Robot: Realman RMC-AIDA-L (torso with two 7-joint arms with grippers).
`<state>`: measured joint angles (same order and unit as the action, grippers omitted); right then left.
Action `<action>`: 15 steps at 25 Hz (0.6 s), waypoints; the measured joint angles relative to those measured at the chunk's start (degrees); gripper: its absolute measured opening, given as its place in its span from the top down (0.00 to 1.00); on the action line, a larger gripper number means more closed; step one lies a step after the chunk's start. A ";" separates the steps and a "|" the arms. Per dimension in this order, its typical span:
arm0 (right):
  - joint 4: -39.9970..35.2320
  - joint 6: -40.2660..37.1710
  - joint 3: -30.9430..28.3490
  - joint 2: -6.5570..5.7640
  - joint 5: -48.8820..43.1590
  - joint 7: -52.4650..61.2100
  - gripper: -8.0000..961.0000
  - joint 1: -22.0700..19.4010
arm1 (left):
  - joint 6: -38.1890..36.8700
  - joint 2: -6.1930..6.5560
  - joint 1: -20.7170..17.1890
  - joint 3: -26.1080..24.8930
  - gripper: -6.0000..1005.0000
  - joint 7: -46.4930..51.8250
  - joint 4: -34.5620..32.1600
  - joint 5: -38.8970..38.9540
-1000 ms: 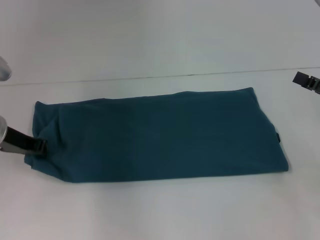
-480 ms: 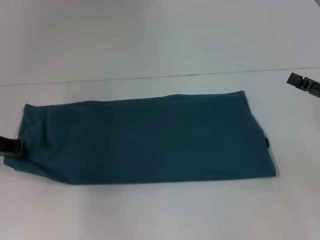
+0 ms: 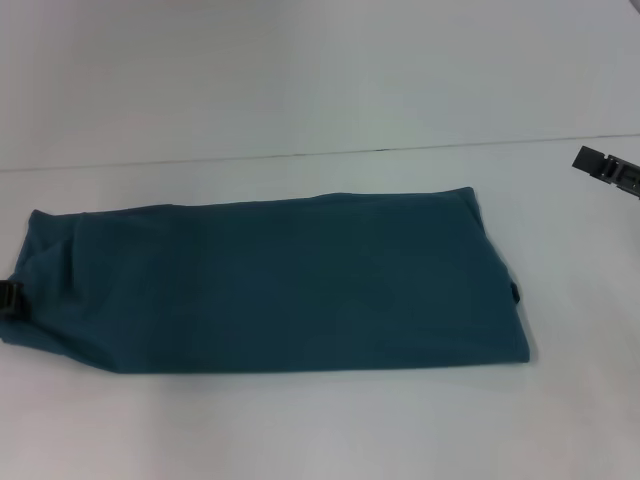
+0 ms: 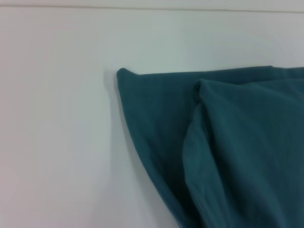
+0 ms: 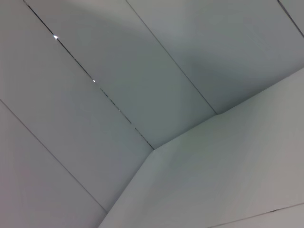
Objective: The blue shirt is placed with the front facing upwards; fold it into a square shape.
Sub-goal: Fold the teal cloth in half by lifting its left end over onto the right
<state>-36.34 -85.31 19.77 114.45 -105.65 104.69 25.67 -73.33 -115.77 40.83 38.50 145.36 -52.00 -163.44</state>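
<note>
Head view showed the blue shirt (image 3: 270,285) folded into a long narrow band on the white table (image 3: 300,430), its plain teal side up and no lettering in sight. Its long axis ran across the table from left to right, roughly parallel to the table's back edge, with the right end angled slightly toward the front. A small dark tab (image 3: 515,293) poked out at that right end, possibly the neck label. The left gripper (image 3: 8,298) sat at the shirt's left end, right at the left edge of the picture, touching the cloth; whether it was clamped on the fabric could not be made out. Left wrist view showed only the shirt's layered corner (image 4: 156,109) bunched in loose folds. The right gripper (image 3: 606,168) hovered over the far right side of the table, well apart from the shirt; its finger spacing could not be judged.
</note>
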 joint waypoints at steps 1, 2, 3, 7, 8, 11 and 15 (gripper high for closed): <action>0.02 0.00 0.03 0.00 0.00 -0.01 0.22 0.01 | -0.13 0.04 -0.10 -0.28 0.93 -0.01 -0.18 -0.01; 0.04 0.00 0.07 0.00 0.00 -0.02 0.22 0.03 | -0.23 0.06 -0.19 -0.46 0.93 -0.01 -0.30 0.01; 0.05 0.00 0.10 0.00 0.00 -0.03 0.22 0.06 | -0.34 0.09 -0.28 -0.64 0.93 -0.01 -0.41 0.06; 0.06 0.00 0.12 0.01 0.00 -0.11 0.22 0.13 | -0.64 0.04 -0.48 -0.91 0.93 -0.32 -0.48 0.39; 0.06 -0.01 0.12 0.04 -0.01 -0.12 0.22 0.17 | -0.66 -0.05 -0.50 -0.91 0.93 -0.43 -0.48 0.44; 0.05 -0.01 0.12 0.15 -0.22 -0.16 0.22 0.37 | -0.70 -0.26 -0.53 -0.93 0.93 -0.67 -0.42 1.19; 0.05 0.09 0.13 0.43 -0.44 -0.54 0.22 0.47 | -1.92 -0.24 -0.99 -1.65 0.93 -2.92 -0.44 5.86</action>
<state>-36.29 -85.23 19.90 114.88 -106.08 104.14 26.13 -75.25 -116.01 39.84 36.84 142.44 -52.44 -157.58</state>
